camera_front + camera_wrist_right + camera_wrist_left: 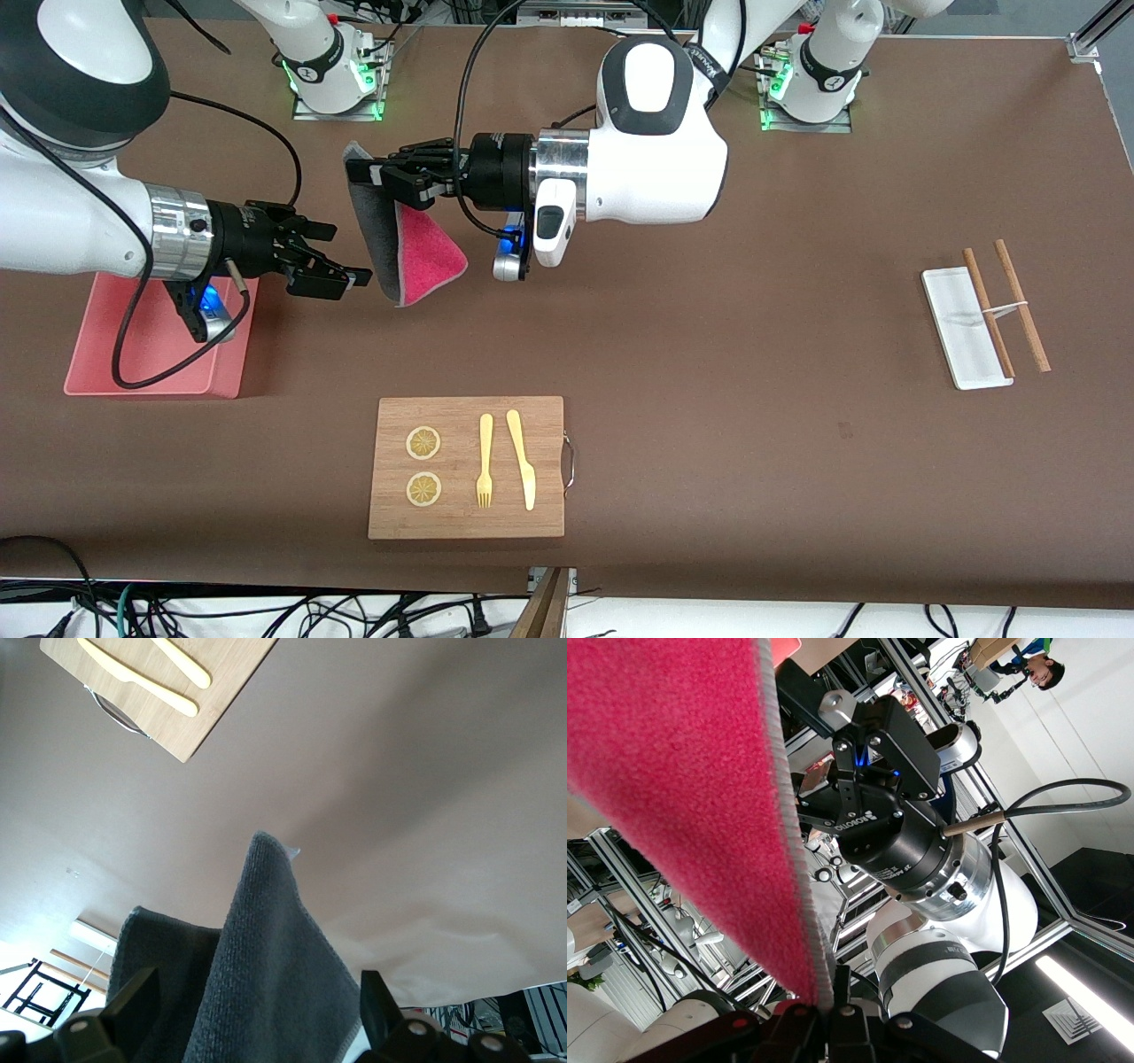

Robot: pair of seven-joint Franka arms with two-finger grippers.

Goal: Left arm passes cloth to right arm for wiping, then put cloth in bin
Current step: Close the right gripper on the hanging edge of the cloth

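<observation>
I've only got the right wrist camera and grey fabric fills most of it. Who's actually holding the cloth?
Observer: The left claw is shut on the cloth, which hangs in the air over bare table.
Operator: Which way does the pink side face?
Observer: Toward the left arm. The grey face is turned to the right claw, which is open at the cloth's edge.
Operator: Where's the bin?
Observer: The bin sits on the table under the right arm's wrist, at that arm's end of the table.
</observation>
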